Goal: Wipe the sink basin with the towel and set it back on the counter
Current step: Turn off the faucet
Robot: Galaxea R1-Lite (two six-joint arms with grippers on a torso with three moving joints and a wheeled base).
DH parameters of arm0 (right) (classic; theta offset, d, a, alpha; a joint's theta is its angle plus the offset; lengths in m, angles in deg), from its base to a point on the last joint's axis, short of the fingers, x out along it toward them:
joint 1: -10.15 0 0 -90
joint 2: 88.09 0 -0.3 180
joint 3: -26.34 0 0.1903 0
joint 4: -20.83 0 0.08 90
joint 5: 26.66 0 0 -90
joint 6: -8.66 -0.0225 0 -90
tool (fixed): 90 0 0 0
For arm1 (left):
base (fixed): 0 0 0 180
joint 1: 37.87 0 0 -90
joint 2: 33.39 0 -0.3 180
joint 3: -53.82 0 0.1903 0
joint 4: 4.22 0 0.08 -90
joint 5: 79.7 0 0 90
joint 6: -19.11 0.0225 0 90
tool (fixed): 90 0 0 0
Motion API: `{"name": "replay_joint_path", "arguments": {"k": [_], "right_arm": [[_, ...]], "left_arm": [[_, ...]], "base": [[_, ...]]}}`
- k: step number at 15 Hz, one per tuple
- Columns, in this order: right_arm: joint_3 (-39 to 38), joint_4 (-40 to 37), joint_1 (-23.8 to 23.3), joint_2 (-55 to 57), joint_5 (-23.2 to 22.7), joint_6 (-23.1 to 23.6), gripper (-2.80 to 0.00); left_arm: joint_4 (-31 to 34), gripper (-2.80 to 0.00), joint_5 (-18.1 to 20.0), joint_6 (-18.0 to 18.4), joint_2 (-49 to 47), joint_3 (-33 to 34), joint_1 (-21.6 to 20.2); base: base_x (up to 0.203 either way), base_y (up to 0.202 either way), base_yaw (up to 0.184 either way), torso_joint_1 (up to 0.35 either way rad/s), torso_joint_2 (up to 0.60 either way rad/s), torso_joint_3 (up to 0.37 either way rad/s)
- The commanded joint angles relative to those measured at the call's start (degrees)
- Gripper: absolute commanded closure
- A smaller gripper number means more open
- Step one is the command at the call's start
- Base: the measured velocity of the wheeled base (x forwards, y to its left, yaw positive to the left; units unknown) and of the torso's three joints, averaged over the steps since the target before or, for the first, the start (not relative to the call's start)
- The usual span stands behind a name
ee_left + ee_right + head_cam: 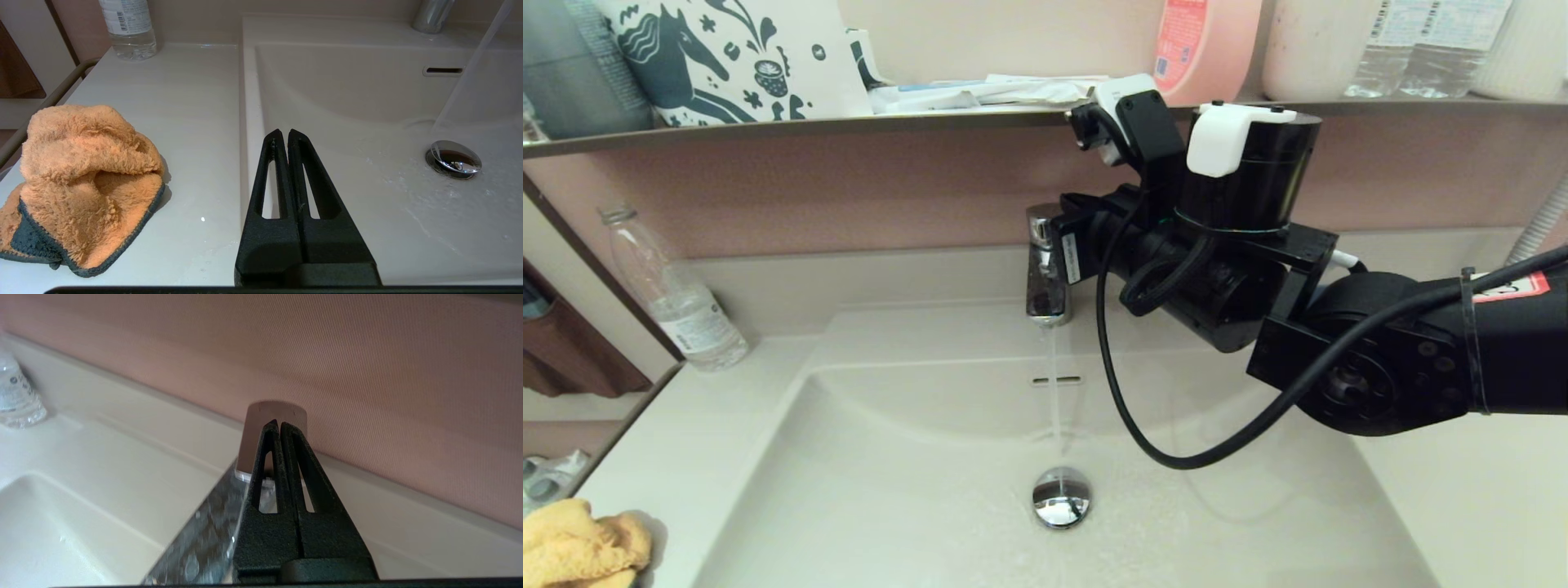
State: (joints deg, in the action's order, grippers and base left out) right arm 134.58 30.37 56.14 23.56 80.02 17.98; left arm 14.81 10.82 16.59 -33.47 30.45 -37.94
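Note:
The yellow-orange towel (576, 547) (81, 179) lies bunched, its grey-blue edge showing, at the front left of the cream counter (678, 441). Water runs from the chrome faucet (1045, 269) into the sink basin (890, 474) and lands just behind the round drain plug (1061, 496). My right gripper (1068, 214) (279, 424) is shut, its tips against the top of the faucet. My left gripper (284, 132) is shut and empty above the basin's left rim, to the right of the towel; the head view does not show it.
A clear plastic bottle (678, 302) stands at the counter's back left. The dark shelf (849, 122) above carries a printed bag, papers and a pink bottle (1205, 45). My right arm's black cable (1176, 457) loops low over the basin's right half.

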Motion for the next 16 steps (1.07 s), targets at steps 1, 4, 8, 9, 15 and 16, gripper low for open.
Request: {"name": "replay_joint_path", "arguments": {"k": [1,4,8,9,15,16], "right_arm": [[-2.06,0.23,0.06,-2.2,0.11,0.09,0.0],[-3.04,0.23,0.06,-5.22,0.8,0.09,0.0],[-10.25,0.3,1.01,-11.29,1.22,-0.19,0.0],[-14.3,0.61,1.1,-13.32,1.58,-0.22,0.0],[-29.95,2.51,-3.9,-27.7,2.68,-0.29,0.0],[-29.51,2.52,-3.71,-26.68,2.57,-0.22,0.0]], "left_arm": [[-0.06,0.0,0.0,-0.03,-0.01,0.0,-0.01],[-0.06,0.0,0.0,-0.03,-0.01,0.0,-0.01],[-0.06,0.0,0.0,-0.03,-0.01,0.0,-0.01],[-0.06,0.0,0.0,-0.03,-0.01,0.0,-0.01],[-0.06,0.0,0.0,-0.03,-0.01,0.0,-0.01],[-0.06,0.0,0.0,-0.03,-0.01,0.0,-0.01]], "base": [[0.0,0.0,0.0,0.0,0.0,0.0],[0.0,0.0,0.0,0.0,0.0,0.0],[0.0,0.0,0.0,0.0,0.0,0.0],[0.0,0.0,0.0,0.0,0.0,0.0],[0.0,0.0,0.0,0.0,0.0,0.0],[0.0,0.0,0.0,0.0,0.0,0.0]]}}
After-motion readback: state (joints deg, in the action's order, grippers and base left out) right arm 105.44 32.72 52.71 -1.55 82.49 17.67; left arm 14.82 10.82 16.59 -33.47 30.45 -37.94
